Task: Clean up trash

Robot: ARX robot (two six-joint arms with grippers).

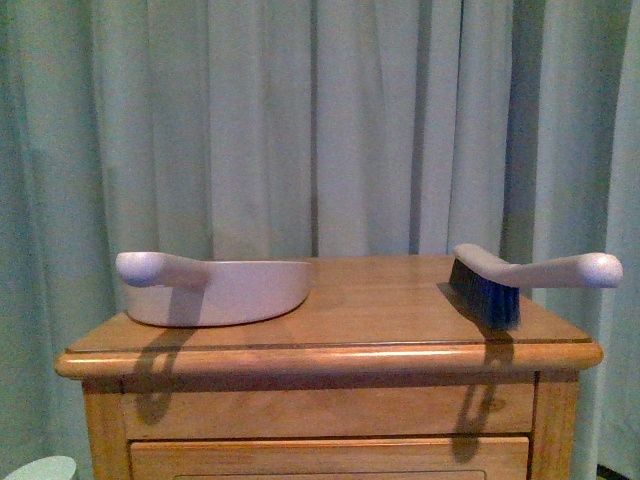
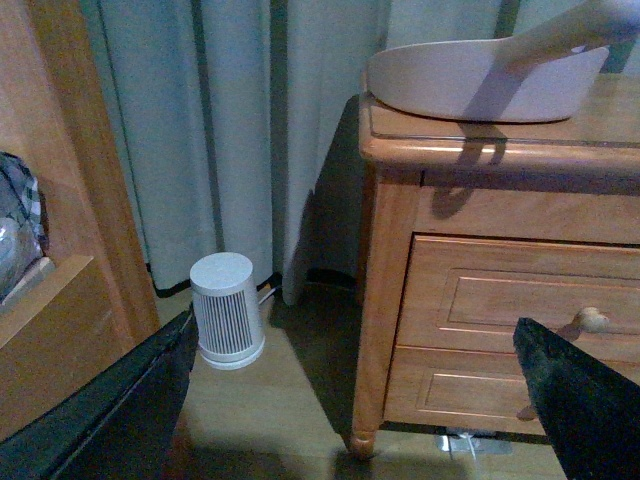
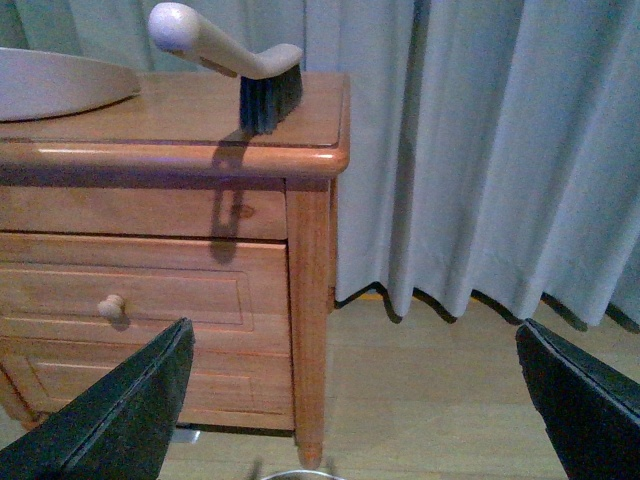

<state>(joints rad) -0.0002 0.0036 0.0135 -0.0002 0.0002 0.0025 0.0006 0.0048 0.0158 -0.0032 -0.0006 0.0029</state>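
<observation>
A beige dustpan (image 1: 215,288) lies on the left of the wooden dresser top (image 1: 380,310), and a beige hand brush (image 1: 525,280) with dark bristles stands on the right. The dustpan also shows in the left wrist view (image 2: 480,80), the brush in the right wrist view (image 3: 235,70). No crumpled white paper ball is in view. My left gripper (image 2: 355,410) is open and empty, low beside the dresser's left front leg. My right gripper (image 3: 355,410) is open and empty, low by the dresser's right front leg. Neither arm shows in the front view.
Pale green curtains (image 1: 320,120) hang behind the dresser. A small white cylindrical appliance (image 2: 227,310) stands on the wooden floor left of the dresser. Wooden furniture (image 2: 60,200) stands further left. The dresser has drawers with knobs (image 3: 112,306). A metal rim (image 3: 300,476) shows at the floor.
</observation>
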